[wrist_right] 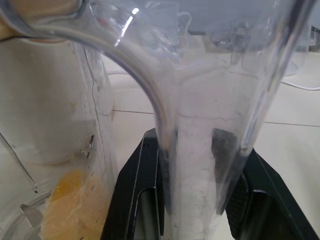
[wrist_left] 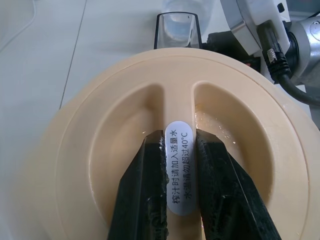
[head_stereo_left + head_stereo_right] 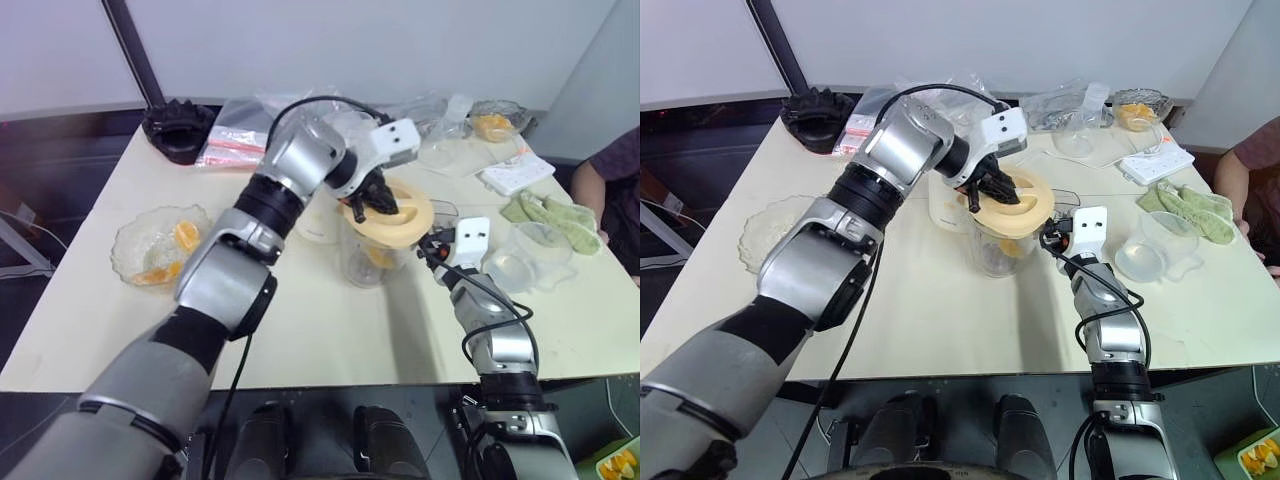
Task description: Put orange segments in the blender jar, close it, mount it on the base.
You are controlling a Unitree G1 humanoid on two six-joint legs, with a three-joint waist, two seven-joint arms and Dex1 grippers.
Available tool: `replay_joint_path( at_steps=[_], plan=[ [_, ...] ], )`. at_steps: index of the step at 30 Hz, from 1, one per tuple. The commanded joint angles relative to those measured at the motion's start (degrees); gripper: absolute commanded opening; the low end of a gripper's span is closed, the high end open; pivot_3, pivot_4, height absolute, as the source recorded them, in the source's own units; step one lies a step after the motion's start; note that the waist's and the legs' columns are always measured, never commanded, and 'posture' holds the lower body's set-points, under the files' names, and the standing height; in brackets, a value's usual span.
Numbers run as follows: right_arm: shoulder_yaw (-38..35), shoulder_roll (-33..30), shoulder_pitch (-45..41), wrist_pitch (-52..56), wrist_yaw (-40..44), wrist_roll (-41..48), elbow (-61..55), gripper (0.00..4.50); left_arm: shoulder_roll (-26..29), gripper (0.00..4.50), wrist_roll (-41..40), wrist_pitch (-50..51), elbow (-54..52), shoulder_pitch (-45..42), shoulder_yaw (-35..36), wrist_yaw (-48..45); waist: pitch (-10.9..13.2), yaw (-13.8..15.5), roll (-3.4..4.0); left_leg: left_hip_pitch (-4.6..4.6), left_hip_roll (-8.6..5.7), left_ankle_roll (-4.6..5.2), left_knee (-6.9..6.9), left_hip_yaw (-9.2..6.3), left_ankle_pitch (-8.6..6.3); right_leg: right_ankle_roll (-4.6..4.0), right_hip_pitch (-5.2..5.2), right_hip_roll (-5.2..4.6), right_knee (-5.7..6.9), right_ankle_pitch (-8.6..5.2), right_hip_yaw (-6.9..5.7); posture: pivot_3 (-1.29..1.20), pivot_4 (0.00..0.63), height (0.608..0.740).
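The clear blender jar (image 3: 368, 265) stands upright mid-table with orange segments (image 1: 70, 200) at its bottom. A pale-orange round lid (image 3: 412, 218) lies over its mouth, slightly tilted. My left gripper (image 2: 179, 137) comes down from above and is shut on the lid's middle ridge, which bears a white label. My right gripper (image 1: 195, 145) is shut on the jar's side handle (image 1: 200, 165), level, from the near right. The cream-white base (image 3: 943, 208) stands just behind the jar, to its left.
A glass bowl (image 3: 135, 262) with orange segments sits at the left. A clear measuring cup (image 3: 530, 255), green cloth (image 3: 560, 215), power strip (image 3: 517, 172) and another bowl (image 3: 493, 122) lie to the right. A black part (image 3: 180, 128) and plastic bags are at the back. A person (image 3: 612, 175) sits at the right edge.
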Motion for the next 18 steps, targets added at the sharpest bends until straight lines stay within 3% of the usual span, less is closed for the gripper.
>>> replay_joint_path(
  at_steps=[1,2,3,7,13,18],
  plan=[
    [-0.1,-0.4,-1.6,-2.7,1.2,-0.4,-1.8,0.92,0.1,0.26,1.6,1.6,2.8,4.4,-3.9,2.2,-0.1,-0.1,0.09,-0.01,0.00,0.00,-0.02,0.01,0.00,-0.01,0.01,0.00,-0.07,0.01,0.00,0.00,0.150,0.740],
    [-0.1,-0.5,-1.7,-2.7,1.2,-0.4,-1.7,0.92,0.3,0.26,1.4,1.2,2.4,4.2,-3.9,1.9,-0.1,-0.2,0.09,-0.01,0.00,0.00,-0.06,0.02,0.00,-0.01,0.02,0.00,-0.14,0.01,0.00,0.00,0.150,0.740],
    [-0.1,-0.5,-1.7,-2.8,1.3,-0.4,-1.5,0.92,0.4,1.30,1.1,0.8,2.1,3.9,-3.9,1.6,-0.1,-0.3,0.10,-0.02,0.00,0.00,-0.07,0.02,0.00,-0.02,0.03,0.00,-0.17,0.02,0.00,0.00,0.150,0.740],
    [0.1,-1.1,-1.4,-3.0,2.0,-1.1,-0.9,0.92,1.6,3.11,-1.9,-0.4,0.0,-0.3,-2.3,-1.7,0.0,-0.7,0.06,-0.13,-0.01,0.01,-0.12,0.06,0.00,-0.05,-0.10,0.00,-0.17,0.04,0.01,0.00,0.150,0.740],
    [-0.2,-1.9,-0.9,-3.2,2.9,-1.4,-0.7,0.92,3.1,3.11,-11.3,1.2,4.0,-18.2,9.0,1.0,0.4,-1.1,0.02,-1.23,-0.20,0.04,-0.11,0.10,0.02,-0.01,-1.18,0.07,-0.01,0.08,0.03,0.00,0.150,0.740],
    [-0.5,-2.1,-1.1,-2.9,3.2,-1.4,-0.2,0.92,6.2,3.11,-16.3,1.6,4.5,-24.7,13.3,0.0,0.5,-1.2,0.04,-1.01,-0.27,0.47,-0.22,0.21,-0.24,0.36,-0.99,0.08,-0.04,-0.19,0.04,0.00,0.150,0.740]
  ],
)
